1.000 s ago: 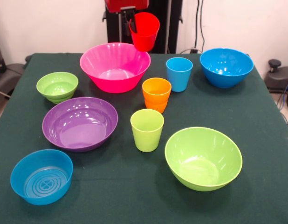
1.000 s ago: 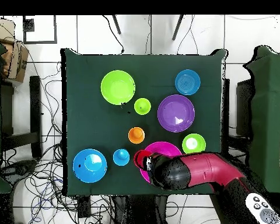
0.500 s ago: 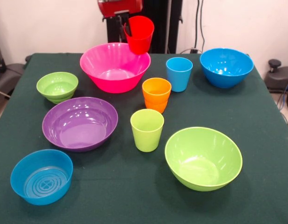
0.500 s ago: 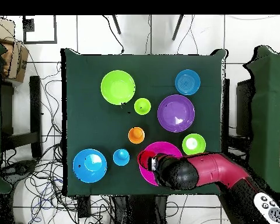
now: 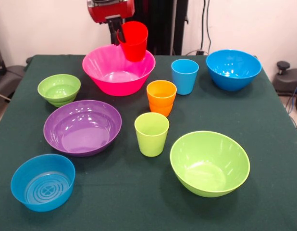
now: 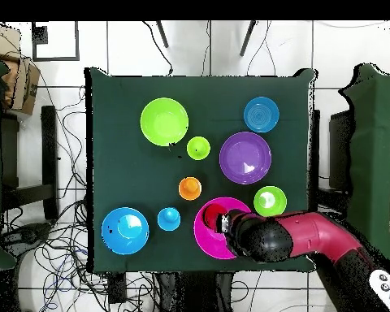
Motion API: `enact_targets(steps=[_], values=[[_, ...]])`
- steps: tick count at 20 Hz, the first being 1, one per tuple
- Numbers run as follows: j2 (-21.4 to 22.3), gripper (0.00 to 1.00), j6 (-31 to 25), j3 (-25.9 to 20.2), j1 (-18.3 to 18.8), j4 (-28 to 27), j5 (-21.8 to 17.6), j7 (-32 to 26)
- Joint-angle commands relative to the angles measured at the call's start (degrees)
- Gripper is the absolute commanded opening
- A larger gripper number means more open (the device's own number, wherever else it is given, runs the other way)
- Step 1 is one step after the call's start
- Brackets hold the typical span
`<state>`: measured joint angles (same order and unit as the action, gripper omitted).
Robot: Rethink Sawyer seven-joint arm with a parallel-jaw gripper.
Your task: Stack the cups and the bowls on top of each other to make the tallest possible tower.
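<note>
The dark green cloth-covered table (image 5: 273,159) bears nine loose pieces, none stacked. Largest are the four big glossy plastic bowls: the pink bowl (image 5: 110,72) at the far middle, the purple bowl (image 5: 82,127) left of centre, the large lime green bowl (image 5: 209,163) at the near right, and the large blue bowl (image 5: 233,69) at the far right corner. The red and black robot arm (image 6: 300,240) reaches in over the pink bowl's edge. Next come the small blue bowl with a ringed base (image 5: 43,182) at the near left corner and the small lime green bowl (image 5: 59,89) at the left edge. Then the small tapered tumblers: the lime green cup (image 5: 151,134) near the centre, the orange cup (image 5: 161,97) just behind it, the light blue cup (image 5: 184,76) farther back. The red cup (image 5: 134,41) hangs upright over the pink bowl, clear of the table, with the gripper (image 5: 120,34) clamped on its rim, one finger inside the cup.
</note>
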<state>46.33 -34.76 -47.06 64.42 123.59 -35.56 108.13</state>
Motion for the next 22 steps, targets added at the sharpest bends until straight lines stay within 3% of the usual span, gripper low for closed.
enact_targets(steps=[1,14,22], values=[[-3.99,0.0,-5.36,-3.66,-0.26,-4.38,-6.11,-18.47],[-3.65,0.0,-3.87,-4.94,-0.32,-3.09,-10.57,-17.15],[-5.04,0.0,-4.8,-7.5,2.82,-2.71,-11.7,-20.63]])
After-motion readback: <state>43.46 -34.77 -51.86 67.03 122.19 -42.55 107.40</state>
